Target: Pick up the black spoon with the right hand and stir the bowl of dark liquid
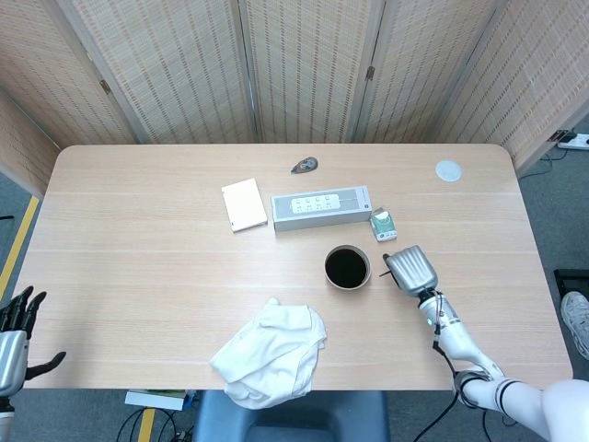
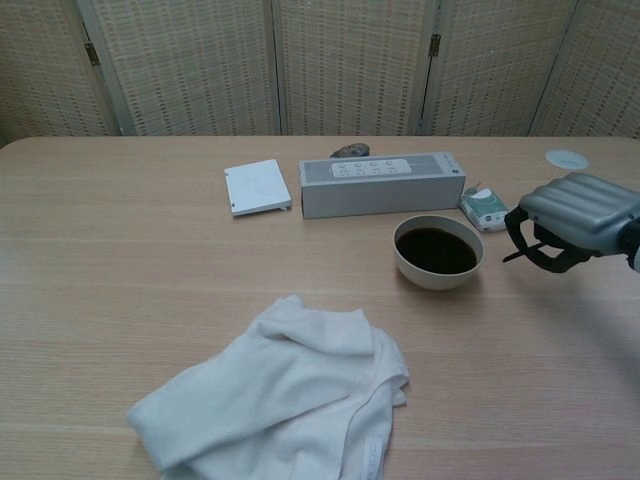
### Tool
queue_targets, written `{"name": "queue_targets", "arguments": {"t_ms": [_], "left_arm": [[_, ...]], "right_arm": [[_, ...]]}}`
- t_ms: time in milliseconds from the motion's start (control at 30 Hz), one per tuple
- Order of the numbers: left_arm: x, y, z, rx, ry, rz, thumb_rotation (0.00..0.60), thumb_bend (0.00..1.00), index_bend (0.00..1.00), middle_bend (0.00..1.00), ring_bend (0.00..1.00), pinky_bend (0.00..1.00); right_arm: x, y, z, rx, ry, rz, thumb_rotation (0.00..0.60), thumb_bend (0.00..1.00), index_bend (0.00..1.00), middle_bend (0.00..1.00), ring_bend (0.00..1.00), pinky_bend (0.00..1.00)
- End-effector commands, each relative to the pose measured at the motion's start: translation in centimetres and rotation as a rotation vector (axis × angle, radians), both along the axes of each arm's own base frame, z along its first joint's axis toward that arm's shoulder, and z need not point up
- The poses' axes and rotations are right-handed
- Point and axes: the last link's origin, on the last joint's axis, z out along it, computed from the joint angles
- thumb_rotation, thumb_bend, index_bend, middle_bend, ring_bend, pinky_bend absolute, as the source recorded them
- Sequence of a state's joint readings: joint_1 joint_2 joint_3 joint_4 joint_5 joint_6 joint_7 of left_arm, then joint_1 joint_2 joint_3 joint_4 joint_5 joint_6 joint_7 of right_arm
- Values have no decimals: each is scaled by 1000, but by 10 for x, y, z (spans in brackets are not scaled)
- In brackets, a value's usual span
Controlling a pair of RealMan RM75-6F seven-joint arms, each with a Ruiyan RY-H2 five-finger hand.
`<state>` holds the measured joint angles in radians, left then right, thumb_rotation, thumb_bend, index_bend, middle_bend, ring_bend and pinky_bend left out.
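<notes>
the worktop (image 1: 138, 258) is a pale wood-grain slab with rounded corners, backed by woven reed screen panels (image 1: 304, 64).

the right robot hand (image 2: 578, 215) has a ribbed grey metallic back and black fingers (image 2: 545, 255) curled under. it is raised above the worktop just to the right of the bowl (image 2: 438, 251). a thin black sliver projects from the curled fingers toward the bowl; this is the black spoon (image 2: 517, 254), clamped in the right robot hand. only a short tip is visible, and the rest is hidden inside the hand. in the head view the same tip (image 1: 387, 271) shows as a short dark line between the hand (image 1: 410, 268) and the bowl (image 1: 367, 277), apart from the rim.

the bowl is round, with a light outer wall, and holds a flat dark liquid (image 2: 437, 248).

the left robot hand (image 1: 17, 330) is off the worktop at the lower left edge of the head view, with black fingers spread apart and nothing held.

a crumpled white cloth (image 2: 280, 392) lies in soft folds at the near edge. a long grey rectangular box (image 2: 380, 183) with rows of small markings on its top sits behind the bowl. a flat white square pad (image 2: 256, 186) lies left of the box. a small green-and-white packet (image 2: 485, 208) lies right of the box. a white disc (image 1: 448, 169) rests near the far right corner.
</notes>
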<state>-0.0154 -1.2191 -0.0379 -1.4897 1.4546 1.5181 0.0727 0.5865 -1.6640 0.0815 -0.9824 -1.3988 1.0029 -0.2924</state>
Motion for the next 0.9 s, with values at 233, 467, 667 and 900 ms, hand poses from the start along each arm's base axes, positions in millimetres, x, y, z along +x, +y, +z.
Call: {"name": "queue_targets", "arguments": {"t_ms": [233, 467, 667, 900], "left_arm": [[7, 2, 1, -7, 12, -11, 600, 159, 92, 41, 87, 160], [12, 2, 2, -8, 10, -21, 600, 159, 92, 41, 87, 160], [13, 0, 5, -8, 10, -14, 600, 159, 92, 41, 87, 160], [12, -3, 7, -8, 15, 2, 600, 159, 93, 40, 87, 160]], "right_arm": [[29, 5, 36, 0, -356, -22, 600, 452, 698, 951, 1000, 1000], [56, 7, 16, 120, -645, -57, 600, 452, 704, 953, 1000, 1000], [67, -1, -9, 207, -844, -143, 600, 448, 710, 950, 1000, 1000], [74, -16, -38, 231, -1001, -229, 600, 439, 723, 945, 1000, 1000]]}}
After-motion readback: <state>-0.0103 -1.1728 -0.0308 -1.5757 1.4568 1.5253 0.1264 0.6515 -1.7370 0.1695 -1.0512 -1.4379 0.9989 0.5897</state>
